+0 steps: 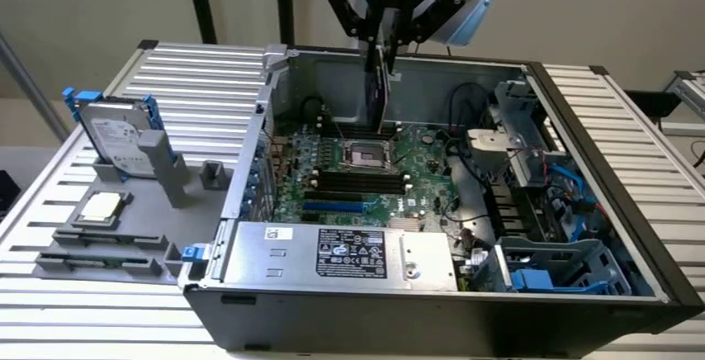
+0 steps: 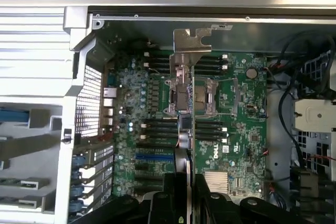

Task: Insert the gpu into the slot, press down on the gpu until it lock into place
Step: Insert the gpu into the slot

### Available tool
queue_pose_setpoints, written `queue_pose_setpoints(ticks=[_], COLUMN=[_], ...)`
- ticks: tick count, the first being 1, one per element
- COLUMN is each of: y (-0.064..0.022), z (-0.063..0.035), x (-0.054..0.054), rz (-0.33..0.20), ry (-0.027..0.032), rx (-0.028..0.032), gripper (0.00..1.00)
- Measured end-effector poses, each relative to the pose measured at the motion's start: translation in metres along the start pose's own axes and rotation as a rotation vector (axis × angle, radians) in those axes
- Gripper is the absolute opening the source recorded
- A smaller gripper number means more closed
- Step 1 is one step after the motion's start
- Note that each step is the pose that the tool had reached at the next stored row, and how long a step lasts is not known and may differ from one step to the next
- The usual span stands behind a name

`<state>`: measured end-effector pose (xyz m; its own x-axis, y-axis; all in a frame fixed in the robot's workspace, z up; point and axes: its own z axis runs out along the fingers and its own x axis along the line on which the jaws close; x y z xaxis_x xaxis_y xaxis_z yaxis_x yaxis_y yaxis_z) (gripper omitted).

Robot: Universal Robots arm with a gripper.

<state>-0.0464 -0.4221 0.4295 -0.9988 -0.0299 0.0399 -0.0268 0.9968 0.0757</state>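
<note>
gpu (image 1: 381,96): upright and edge-on above the motherboard, over the CPU socket (image 1: 365,154); well apart from the slot (image 1: 333,208)
risk: lowered misaligned, its edge could strike the memory strips (image 1: 352,182) or miss the slot; a tilt could jam it
gripper (image 1: 381,40): fingers closed narrowly, clamping the gpu's upper edge

The gripper (image 1: 385,40) clamps the graphics card (image 1: 382,87), which hangs upright and edge-on inside the open computer case (image 1: 441,319), over the far part of the green board (image 1: 424,162). The blue slot (image 1: 333,208) lies nearer, apart from the card, just behind the silver power box (image 1: 342,253). A hard drive (image 1: 115,141) stands at the exterior view's left.
</note>
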Motion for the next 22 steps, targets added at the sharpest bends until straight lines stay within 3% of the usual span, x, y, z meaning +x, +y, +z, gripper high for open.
queue_pose_setpoints(ticks=[22], y=[-0.0002], z=[0.0027], x=[-0.0002], rz=[-0.399], ry=[0.0303], rx=[0.016], gripper=[0.27])
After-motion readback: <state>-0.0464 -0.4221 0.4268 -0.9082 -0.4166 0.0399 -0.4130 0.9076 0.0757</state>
